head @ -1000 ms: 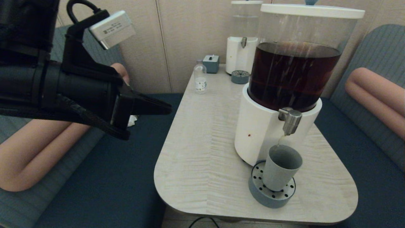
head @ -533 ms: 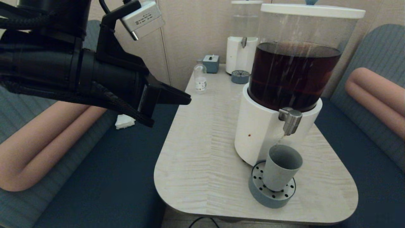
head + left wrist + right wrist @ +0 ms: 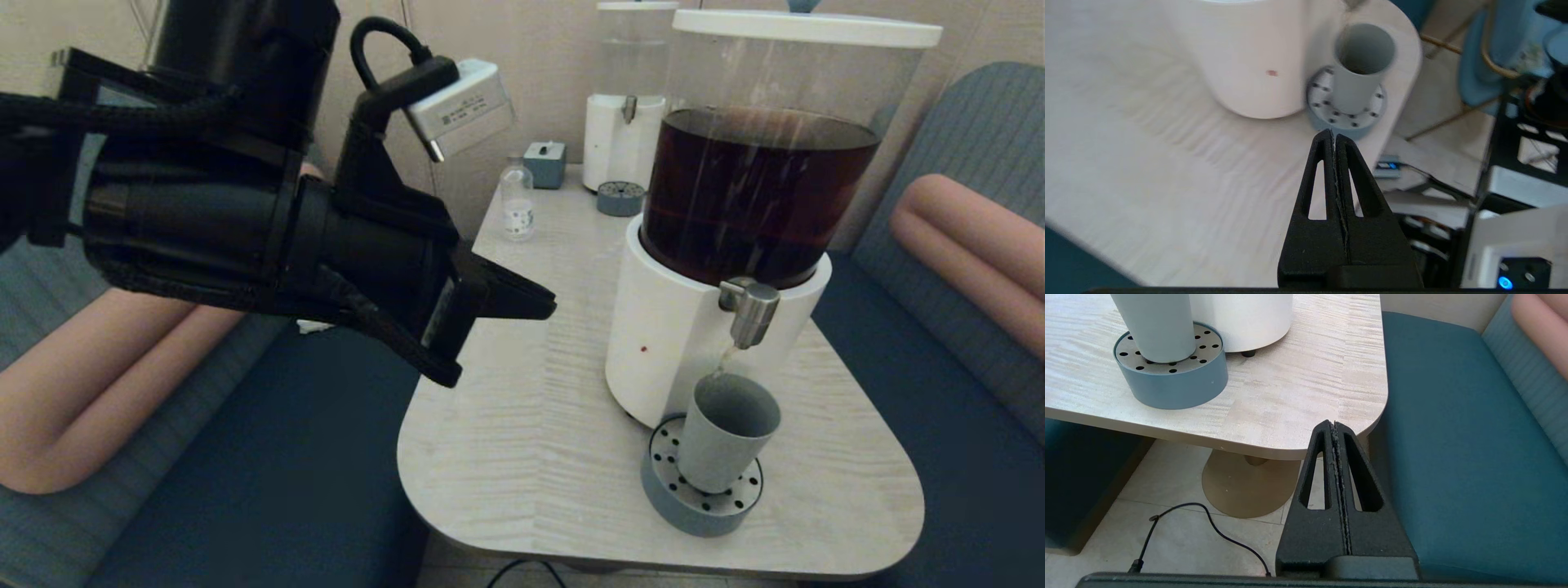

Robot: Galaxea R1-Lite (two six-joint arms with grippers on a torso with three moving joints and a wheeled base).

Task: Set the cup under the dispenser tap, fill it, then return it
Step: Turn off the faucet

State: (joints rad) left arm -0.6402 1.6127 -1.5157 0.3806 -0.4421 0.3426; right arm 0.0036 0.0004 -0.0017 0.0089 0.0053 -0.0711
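The grey-blue cup (image 3: pixel 723 436) (image 3: pixel 1357 77) (image 3: pixel 1155 322) stands upright on the round perforated drip tray (image 3: pixel 698 500) (image 3: pixel 1171 381), right below the dispenser tap (image 3: pixel 749 311). A thin stream runs from the tap into the cup. My left gripper (image 3: pixel 545 304) (image 3: pixel 1333 134) is shut and empty, in the air over the table's left side, pointing toward the dispenser's white base (image 3: pixel 669 343). It is well short of the cup. My right gripper (image 3: pixel 1334 424) is shut and empty, low beside the table's near right corner.
The big clear tank (image 3: pixel 763 155) holds dark brown liquid. A second dispenser (image 3: pixel 627 106), a small clear bottle (image 3: pixel 516 200), a small grey box (image 3: pixel 545 163) and another drip tray (image 3: pixel 620 198) stand at the table's far end. Teal benches flank the table (image 3: pixel 522 408).
My left arm has swung to the right from over the left bench to over the table's left edge, still shut. The cup and tap have not moved.
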